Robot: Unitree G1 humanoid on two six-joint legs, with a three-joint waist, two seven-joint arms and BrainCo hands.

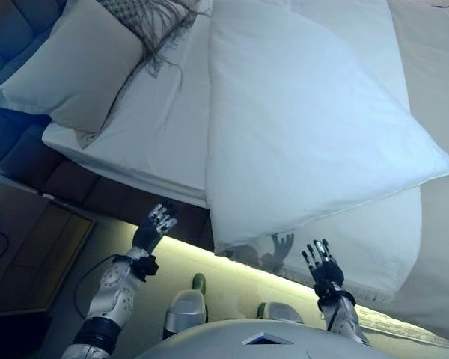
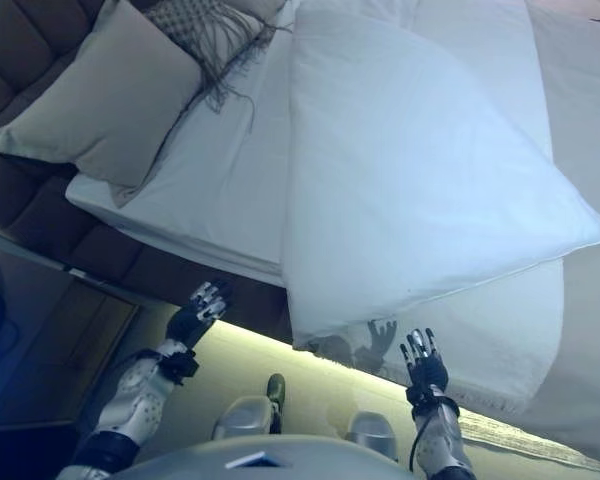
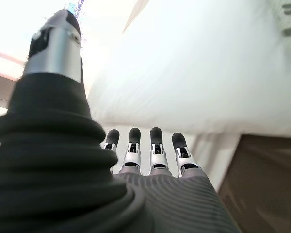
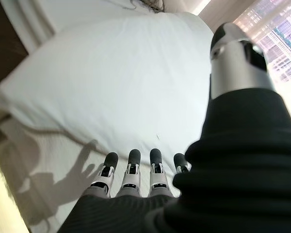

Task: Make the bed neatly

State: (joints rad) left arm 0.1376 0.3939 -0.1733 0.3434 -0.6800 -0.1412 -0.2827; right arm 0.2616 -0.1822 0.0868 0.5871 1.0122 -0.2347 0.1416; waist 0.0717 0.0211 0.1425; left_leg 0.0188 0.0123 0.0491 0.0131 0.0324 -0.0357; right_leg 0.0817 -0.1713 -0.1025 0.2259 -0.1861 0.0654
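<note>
A big white duvet (image 1: 307,120) lies across the bed, one corner hanging over the edge. It rests on a white sheet (image 1: 165,127) and a white cover (image 1: 374,247). A beige pillow (image 1: 67,63) leans at the headboard end, with a fringed grey throw (image 1: 153,26) beside it. My left hand (image 1: 153,228) is open, below the mattress edge, touching nothing. To the right of the duvet's hanging corner my right hand (image 1: 323,268) is open, fingers straight, apart from the cover. The wrist views show the big duvet (image 4: 111,92) and the bed's white edge (image 3: 194,73) ahead.
A dark padded headboard (image 1: 15,37) runs along the left. The brown bed base (image 1: 105,194) sits under the mattress, with a lit strip along the floor (image 1: 232,273). A dark bedside unit (image 1: 30,254) stands at lower left. A beige cover (image 1: 434,45) lies at the far right.
</note>
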